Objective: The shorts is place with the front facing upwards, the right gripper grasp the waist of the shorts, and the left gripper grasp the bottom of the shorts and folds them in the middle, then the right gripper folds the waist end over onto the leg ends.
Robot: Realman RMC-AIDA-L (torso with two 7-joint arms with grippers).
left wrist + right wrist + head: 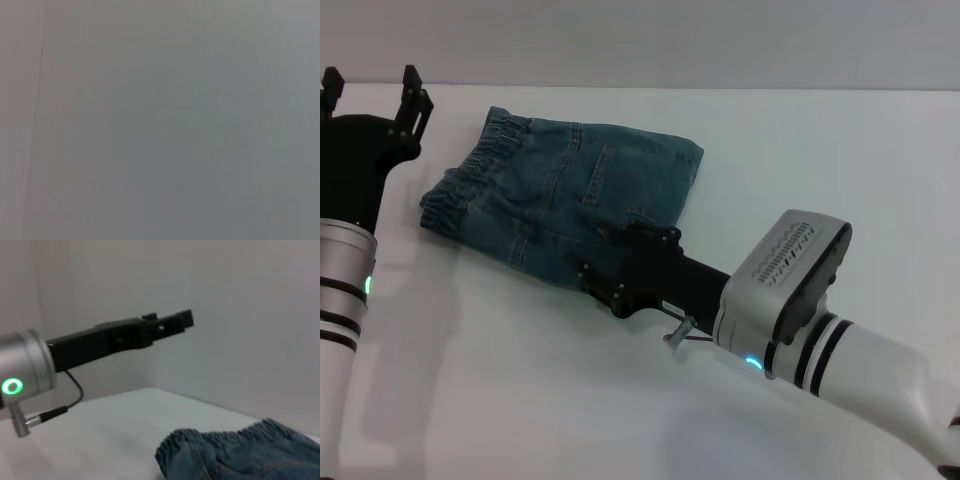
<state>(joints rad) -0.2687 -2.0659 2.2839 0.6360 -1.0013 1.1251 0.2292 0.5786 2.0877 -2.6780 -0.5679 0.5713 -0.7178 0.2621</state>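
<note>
Blue denim shorts (565, 200) folded into compact bundle on white bench (520, 400), ruched elastic waist (470, 180) nearest left gripper's fingers. Black two-finger right gripper (610, 245) low over bundle's near edge; fingers part open. Black left gripper (375, 90) raised clear beside waist, fingers apart.

Shorts (565, 195): blue denim, folded into compact bundle, flat on white table; waist (470, 175) ruched, toward robot's left.

Folded denim shorts (565, 195) lie on a white table (520, 400).
</note>
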